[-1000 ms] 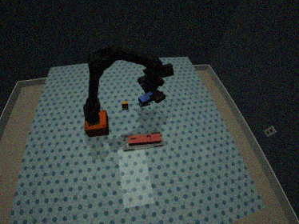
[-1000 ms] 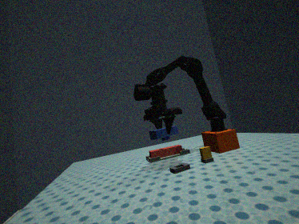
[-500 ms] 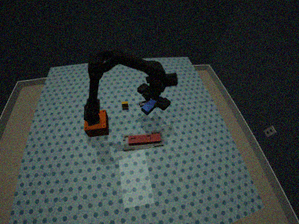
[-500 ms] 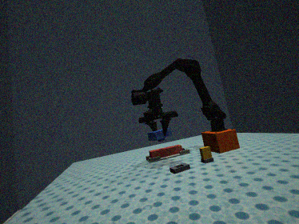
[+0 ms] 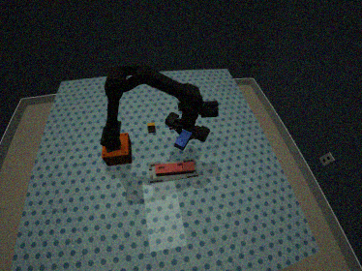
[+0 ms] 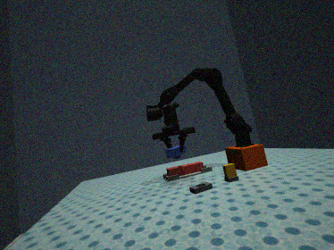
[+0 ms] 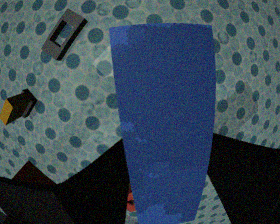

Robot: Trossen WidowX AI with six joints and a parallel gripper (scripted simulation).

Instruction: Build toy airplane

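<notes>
The red fuselage (image 5: 175, 167) (image 6: 185, 169) lies lengthwise in the grey cradle (image 5: 171, 177) (image 6: 172, 177), and appears level. A sliver of red shows low in the wrist view. My gripper (image 5: 186, 133) (image 6: 175, 147) is shut on the blue wing (image 5: 182, 139) (image 6: 172, 152) (image 7: 162, 100). It holds the wing in the air above and behind the cradle, as the top view shows it. The wing's tab cannot be made out. The yellow tail fin (image 5: 151, 124) (image 6: 229, 170) (image 7: 5, 112) stands in a small dark holder (image 6: 232, 179) (image 7: 21, 106). The fuselage sockets are too dim to tell clearly.
An empty dark holder (image 6: 201, 187) (image 7: 65, 34) with a slot stands near the tail fin. The arm rises from an orange base block (image 5: 124, 150) (image 6: 246, 157), left of the cradle in the top view. A pale rectangle (image 5: 165, 218) lies in front of the cradle.
</notes>
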